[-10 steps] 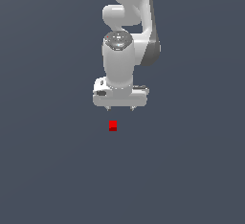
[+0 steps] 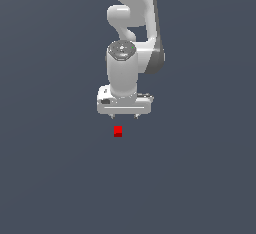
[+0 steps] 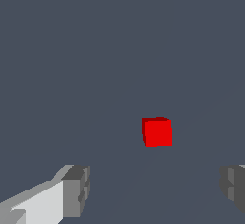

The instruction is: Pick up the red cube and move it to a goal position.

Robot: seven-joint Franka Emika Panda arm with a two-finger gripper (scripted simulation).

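Observation:
A tiny bright red cube (image 2: 118,131) lies on the dark grey floor, just in front of the white arm in the exterior view. My gripper (image 2: 124,116) hangs a short way above and behind it, pointing down, its short fingertips spread wide. In the wrist view the red cube (image 3: 157,132) sits on the floor beyond the two grey finger pads (image 3: 76,190), apart from both. My gripper (image 3: 153,189) is open and holds nothing.
The flat dark grey floor (image 2: 55,178) stretches all around, with no other objects in either view. The white arm (image 2: 132,23) rises behind the gripper.
The red cube stands much as it did half a second ago; the gripper has come down a little.

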